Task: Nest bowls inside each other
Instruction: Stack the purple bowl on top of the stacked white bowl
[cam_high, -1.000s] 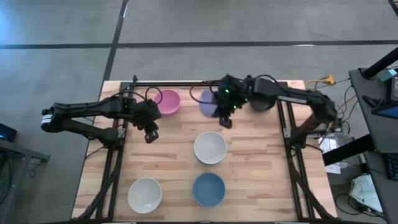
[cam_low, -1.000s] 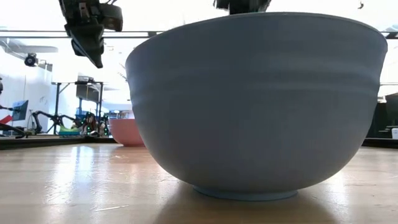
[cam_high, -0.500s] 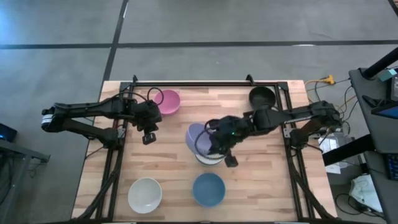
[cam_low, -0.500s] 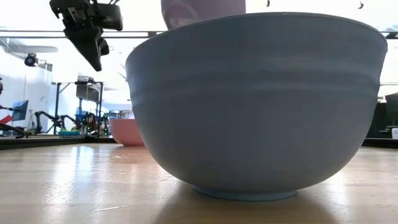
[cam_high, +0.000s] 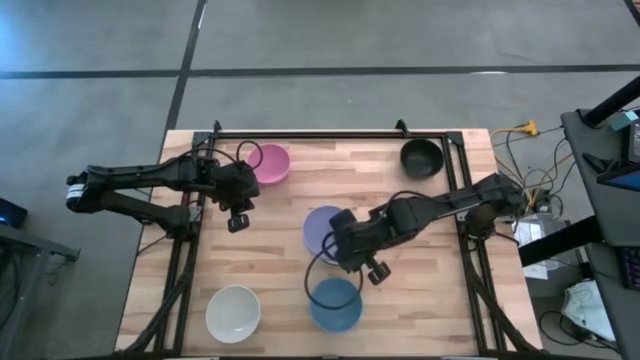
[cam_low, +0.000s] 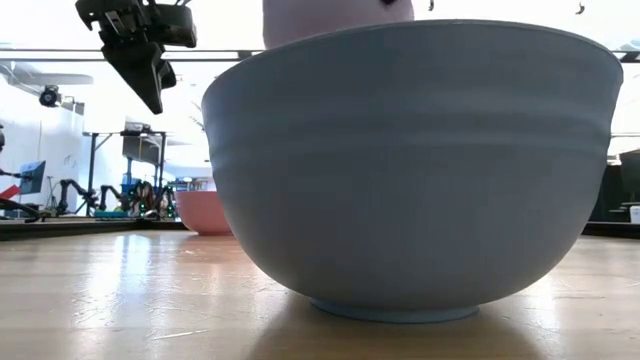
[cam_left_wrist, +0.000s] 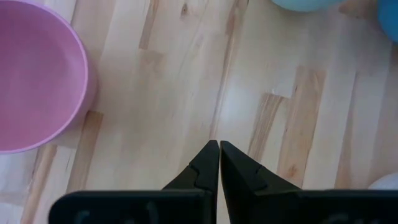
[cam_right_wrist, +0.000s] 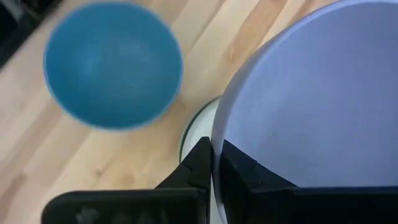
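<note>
My right gripper (cam_high: 341, 252) is shut on the lavender bowl (cam_high: 324, 230), which sits over a white bowl (cam_right_wrist: 194, 133) in mid-table; only a sliver of white shows under its rim. In the low view the lavender bowl (cam_low: 336, 16) shows above the blue bowl's rim. The blue bowl (cam_high: 334, 304) stands on its base near the table's near edge, with another white bowl (cam_high: 233, 312) to its left. The pink bowl (cam_high: 269, 163) and a black bowl (cam_high: 421, 157) stand by the far edge. My left gripper (cam_high: 238, 216) hovers shut, near the pink bowl (cam_left_wrist: 34, 81). My right gripper pinches the lavender bowl's rim (cam_right_wrist: 219, 121) on its near-right side, one finger inside the bowl and one outside. The fingers come from above, pointing down. The bowl stays upright over the white bowl; whether it rests in it I cannot tell.
A black frame rail (cam_high: 330, 134) runs along the far edge, and dark arm mounts stand at the table's left and right sides. Bare wood lies between the pink bowl and the black bowl. The blue bowl (cam_low: 410, 170) fills most of the low view.
My right gripper has carried the lavender bowl from the far edge, beside the pink bowl, toward the near edge. It came over the middle white bowl and now covers it. The black bowl that the arm hid is uncovered.
</note>
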